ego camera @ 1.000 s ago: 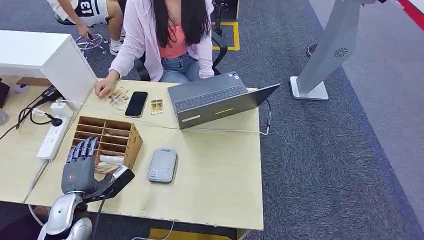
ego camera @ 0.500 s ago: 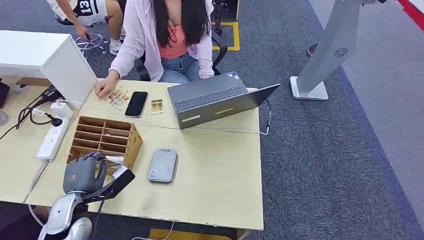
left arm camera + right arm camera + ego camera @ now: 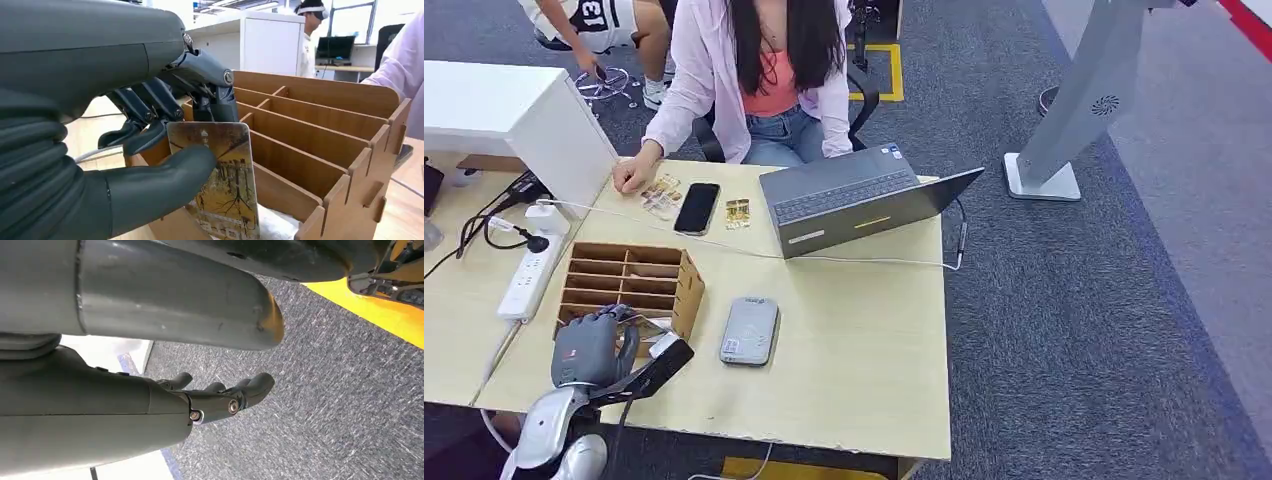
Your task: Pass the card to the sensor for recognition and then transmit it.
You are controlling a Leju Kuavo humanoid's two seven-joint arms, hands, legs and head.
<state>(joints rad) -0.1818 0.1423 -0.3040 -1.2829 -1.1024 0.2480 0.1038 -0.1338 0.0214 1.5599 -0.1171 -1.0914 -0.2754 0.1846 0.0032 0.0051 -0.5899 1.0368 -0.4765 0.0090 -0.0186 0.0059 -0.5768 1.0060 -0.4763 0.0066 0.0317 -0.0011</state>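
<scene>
Gold tree-print card [image 3: 220, 187], upright at wooden organizer's front (pinched), grey sensor [image 3: 750, 330] flat on table

A pale wood tabletop [image 3: 864, 340] carries a wooden rack [image 3: 629, 280] of slots near its left side, with a grey sensor [image 3: 750, 330] just beside it to the right. Farther back lie an open laptop [image 3: 854, 195], a black phone [image 3: 696, 207] and small cards [image 3: 737, 212]. A white cable [image 3: 864, 260] crosses the top. A white power strip [image 3: 532, 272] lies left of the rack.
</scene>
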